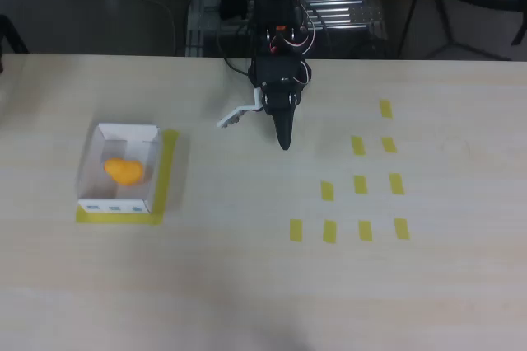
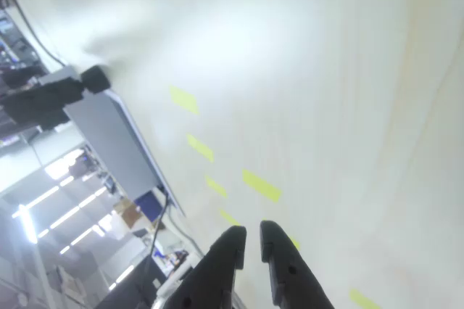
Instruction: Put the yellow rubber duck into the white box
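Inside the white box [image 1: 118, 133] sat the yellow rubber duck [image 1: 123, 170], likely light, soft, squeezable at its body; gripper [image 1: 284, 143] empty, fingers nearly together.

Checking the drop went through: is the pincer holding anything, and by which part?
Nothing. The pincer is empty; the duck lies in the box.

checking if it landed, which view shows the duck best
The overhead view: the duck lies inside the box, seen whole from above. The wrist view looks over bare table and yellow tape marks instead.
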`<move>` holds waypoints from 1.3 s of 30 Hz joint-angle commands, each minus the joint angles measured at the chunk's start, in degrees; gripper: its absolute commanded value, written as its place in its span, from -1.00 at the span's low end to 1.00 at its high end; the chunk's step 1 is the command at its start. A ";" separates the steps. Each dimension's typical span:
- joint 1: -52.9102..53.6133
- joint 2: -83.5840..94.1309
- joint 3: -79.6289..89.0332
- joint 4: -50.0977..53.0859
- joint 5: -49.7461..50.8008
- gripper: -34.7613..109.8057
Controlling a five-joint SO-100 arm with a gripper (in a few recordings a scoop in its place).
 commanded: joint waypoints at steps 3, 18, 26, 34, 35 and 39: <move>0.70 2.55 2.02 -1.05 1.76 -0.52; 1.23 6.50 2.81 1.41 1.76 -0.52; 2.55 6.50 2.99 0.53 1.67 -0.49; 2.29 6.50 2.99 0.53 1.32 -0.52; 2.29 6.50 2.99 0.53 1.32 -0.52; 2.29 6.50 2.99 0.53 1.32 -0.52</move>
